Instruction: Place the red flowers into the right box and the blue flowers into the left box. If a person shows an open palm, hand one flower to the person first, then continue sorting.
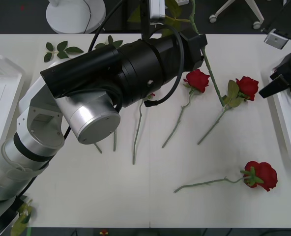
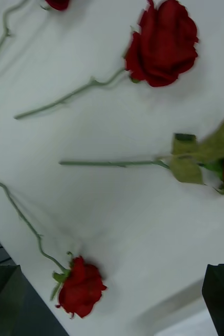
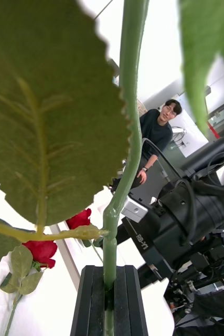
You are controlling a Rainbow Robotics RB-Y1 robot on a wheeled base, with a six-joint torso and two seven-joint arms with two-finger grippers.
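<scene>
1. Left pincer: its two black fingers are pressed together on a green stem, pinching a flower lifted clear of the worktop. A large leaf hangs beside the stem just beyond the fingertips. The bloom of this held flower is not visible, so its colour cannot be confirmed.
2. Right pincer: it hangs over the near rim of the right box. Its black fingers stand spread, with nothing between them.
3. Red flowers on the worktop: one rose lies just below the left pincer and a second rose lies between the two pincers, closer to the right one. A third rose lies near the worktop's front edge, below the right pincer.
4. Left box: it sits at the far side of the left arm, well apart from the held stem.
5. Person: seated beyond the worktop. No open palm can be made out.
6. Risk, stem slip: the grip is on a thin, smooth stem partway along its length. The top-heavy flower may pivot or slide out during a fast swing.
7. Risk, snagging: the trailing stem crosses above the lying roses and could drag them if carried low.
8. Risk, collision: the right box is already occupied by the right pincer, so a red delivery there needs clearance first.
</scene>
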